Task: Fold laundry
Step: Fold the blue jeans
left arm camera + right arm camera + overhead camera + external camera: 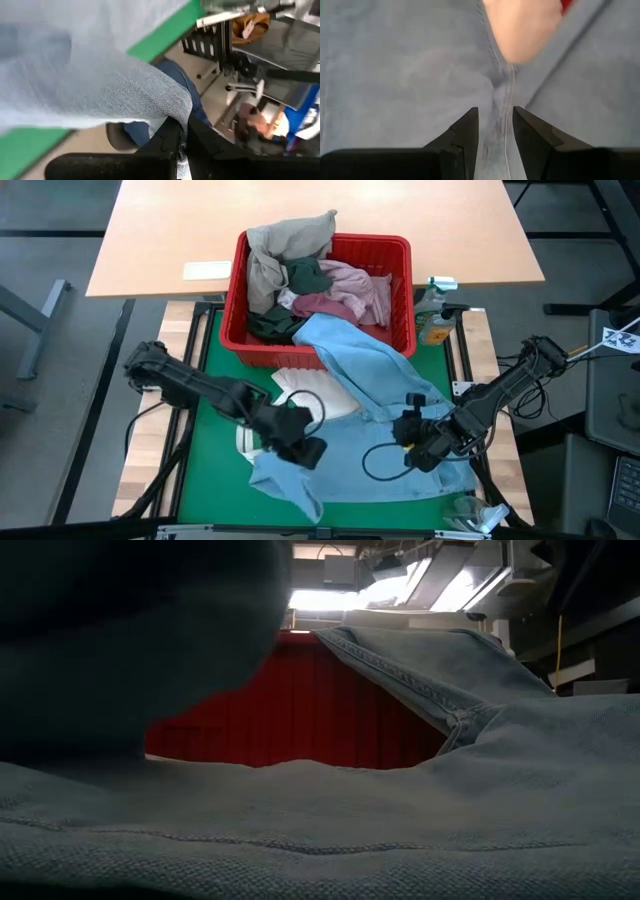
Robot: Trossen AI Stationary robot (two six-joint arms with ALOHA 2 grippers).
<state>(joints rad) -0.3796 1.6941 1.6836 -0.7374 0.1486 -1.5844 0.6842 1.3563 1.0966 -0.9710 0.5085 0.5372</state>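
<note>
A light blue denim garment (370, 380) drapes from the red basket's near rim onto the green mat; it fills the foreground of the low view (420, 830). Its near left corner (290, 485) lies on the mat. The beige, dark green, pink and maroon pieces lie heaped in the basket (300, 280). My left gripper (305, 448) is at the garment's left edge, shut on it. My right gripper (412, 448) is on its right half, part open at a seam. My left gripper pinches the light blue garment's left edge (175, 112) between its two fingers (165, 140). The cloth is raised off the mat at the hold and spreads away from the fingertips. One layer or several, I cannot tell. My right gripper comes down onto the light blue garment from above. A raised seam ridge (496, 117) stands between its two fingers (467, 132), which lie along the seam. The cloth around them lies flat on the mat.
The red slotted basket (232, 300) stands at the mat's far edge. A white tote bag (300, 395) lies partly under the blue garment. Bottles (435, 320) stand right of the basket. A wooden table (180, 240) lies beyond.
</note>
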